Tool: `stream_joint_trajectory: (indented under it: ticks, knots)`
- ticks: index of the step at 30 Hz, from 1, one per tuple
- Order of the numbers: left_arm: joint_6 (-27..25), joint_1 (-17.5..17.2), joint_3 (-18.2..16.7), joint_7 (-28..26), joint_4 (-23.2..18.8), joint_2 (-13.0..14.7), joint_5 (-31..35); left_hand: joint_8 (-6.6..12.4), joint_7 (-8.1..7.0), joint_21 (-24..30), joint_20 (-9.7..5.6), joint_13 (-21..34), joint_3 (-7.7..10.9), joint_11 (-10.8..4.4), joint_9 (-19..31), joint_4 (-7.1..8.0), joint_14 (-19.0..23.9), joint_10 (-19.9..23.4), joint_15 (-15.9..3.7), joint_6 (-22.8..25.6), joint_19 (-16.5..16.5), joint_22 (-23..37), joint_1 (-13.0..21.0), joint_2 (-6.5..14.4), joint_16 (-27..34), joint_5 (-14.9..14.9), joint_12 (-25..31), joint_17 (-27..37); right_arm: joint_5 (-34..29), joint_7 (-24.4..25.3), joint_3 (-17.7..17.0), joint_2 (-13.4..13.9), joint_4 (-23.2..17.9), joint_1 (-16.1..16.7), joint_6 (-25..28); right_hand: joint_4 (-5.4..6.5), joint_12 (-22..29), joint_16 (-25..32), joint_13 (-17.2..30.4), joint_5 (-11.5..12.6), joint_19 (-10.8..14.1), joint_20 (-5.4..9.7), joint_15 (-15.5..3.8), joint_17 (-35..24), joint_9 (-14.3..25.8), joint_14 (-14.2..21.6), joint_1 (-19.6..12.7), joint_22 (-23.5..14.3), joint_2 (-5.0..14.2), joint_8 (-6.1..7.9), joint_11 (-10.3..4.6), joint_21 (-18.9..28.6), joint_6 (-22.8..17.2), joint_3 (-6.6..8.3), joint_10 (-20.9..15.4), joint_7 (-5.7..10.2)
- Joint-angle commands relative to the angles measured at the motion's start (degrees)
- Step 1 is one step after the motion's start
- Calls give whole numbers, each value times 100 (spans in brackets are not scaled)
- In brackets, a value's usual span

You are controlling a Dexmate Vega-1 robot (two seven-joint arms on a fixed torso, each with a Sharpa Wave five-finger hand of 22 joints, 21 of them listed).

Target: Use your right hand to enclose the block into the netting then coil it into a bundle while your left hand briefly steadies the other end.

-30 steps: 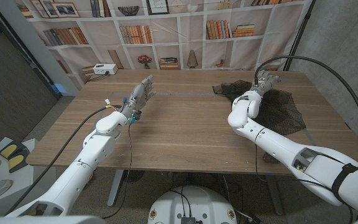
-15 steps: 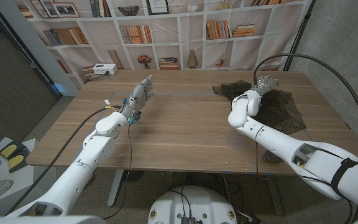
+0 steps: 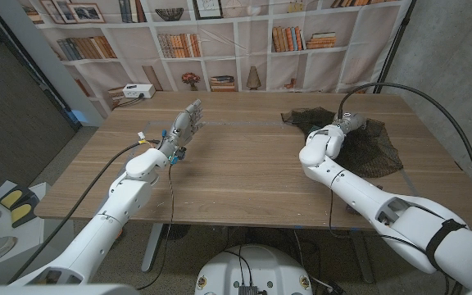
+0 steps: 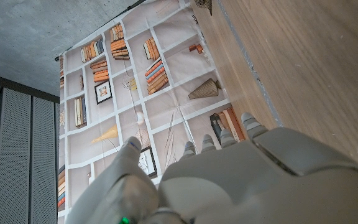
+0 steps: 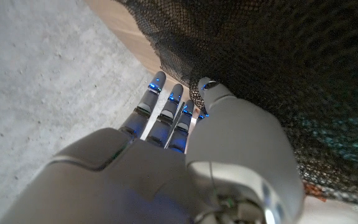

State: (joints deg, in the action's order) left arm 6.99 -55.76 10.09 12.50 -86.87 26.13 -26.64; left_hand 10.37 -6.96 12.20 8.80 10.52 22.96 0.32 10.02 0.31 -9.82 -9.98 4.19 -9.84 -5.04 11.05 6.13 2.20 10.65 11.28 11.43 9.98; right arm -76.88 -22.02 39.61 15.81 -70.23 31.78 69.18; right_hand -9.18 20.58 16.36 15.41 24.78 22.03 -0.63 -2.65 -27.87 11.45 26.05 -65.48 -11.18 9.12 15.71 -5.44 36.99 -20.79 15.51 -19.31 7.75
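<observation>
Lowering and swinging outward since the earlier frame, the right hand [image 3: 348,122] now sits on the far part of the black netting [image 3: 379,147], fingers stretched together and gripping nothing. That netting sprawls over the table's [image 3: 244,172] far right corner, far nearer this hand than the left hand [image 3: 185,124], which hovers open and empty well apart. No block is visible; it may lie under the mesh.

Black netting [image 3: 359,139] on wooden table [image 3: 244,172]

Wooden table [image 3: 244,176] before a printed bookshelf backdrop [image 3: 220,41], grey walls.
</observation>
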Motion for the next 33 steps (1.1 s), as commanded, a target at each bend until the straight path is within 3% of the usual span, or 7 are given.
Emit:
stream_joint_trajectory:
  ticks: [1, 8, 15, 20, 23, 26, 33]
  knots:
    - [-29, -63, -11, -13, -59, 9, -16, 20, -17, 29, 47, 30, 9, -20, 6, -19, -58, -450, -1, -344, 11, 18, 25, -44, -2, 40, 11, 20, 1296, 5419, -1251, -693, 36, 215, -190, 4, 40, 39, -2, -24, 95, -13, -723, 6, -3, 106, -57, 8, -7, 32, 28, 60, -89, 73, -80, -22]
    - [-60, -65, 6, 8, -50, 14, -24, 18, -19, 30, 58, 30, 8, -16, 6, -19, -59, -448, -3, -349, 12, 19, 25, -36, -4, 43, 14, 20, 1407, 5638, -1440, -722, 10, 92, -248, 194, -17, -6, -35, -172, 114, -92, -628, 19, -11, 107, 306, 32, -209, -63, 149, 94, -52, -72, -88, -111]
    - [-33, -68, 12, 7, -36, -3, -23, 17, -22, 32, 64, 30, 7, -17, 6, -20, -58, -444, -5, -350, 15, 21, 25, -28, -5, 46, 17, 21, 1368, 5323, -1348, -606, 105, -117, -178, 311, -28, -6, -53, -244, 128, -115, -606, 13, -11, 142, 532, 45, -237, -58, 158, 104, -183, -139, -154, -80]
    - [-33, -82, 5, -14, -52, -1, -16, 18, -21, 33, 64, 30, 6, -14, 6, -21, -60, -456, -4, -349, 15, 22, 26, -21, -7, 48, 13, 20, 1261, 4184, -975, -400, 381, -495, 164, 585, -63, 1, -83, -393, 121, -171, -550, -10, -14, 183, 1058, 58, -286, -36, 225, 103, -475, -319, -258, -59]
    - [-53, -96, -1, -32, -72, 2, -18, 17, -22, 34, 70, 30, 5, -16, 6, -22, -54, -451, -1, -351, 17, 22, 26, -18, -5, 49, 16, 21, 1178, 3260, -619, -224, 589, -770, 341, 860, -157, -25, -103, -528, 48, -240, -492, -37, -10, 96, 1624, 62, -425, -120, 300, 61, -460, -575, -189, -102]
    - [-57, -100, -1, -46, -76, 1, -13, 17, -18, 34, 74, 30, 4, -17, 6, -22, -54, -453, -4, -351, 15, 23, 27, -14, -5, 49, 16, 21, 1137, 2723, -366, -146, 799, -967, 434, 1032, -254, -99, -112, -610, -97, -293, -376, -50, -7, -104, 2023, 61, -572, -217, 328, -13, -357, -782, -67, -147]
    - [-80, -83, 9, -47, -76, 11, 0, 19, -17, 35, 77, 30, 3, -15, 6, -25, -55, -453, 1, -346, 17, 23, 29, -8, -7, 51, 17, 21, 1128, 1417, 209, -70, 1422, -1536, 651, 1200, -365, -192, -103, -666, -400, -390, -302, -62, 2, -357, 2462, 60, -783, -320, 395, -167, -225, -1039, 100, -169]
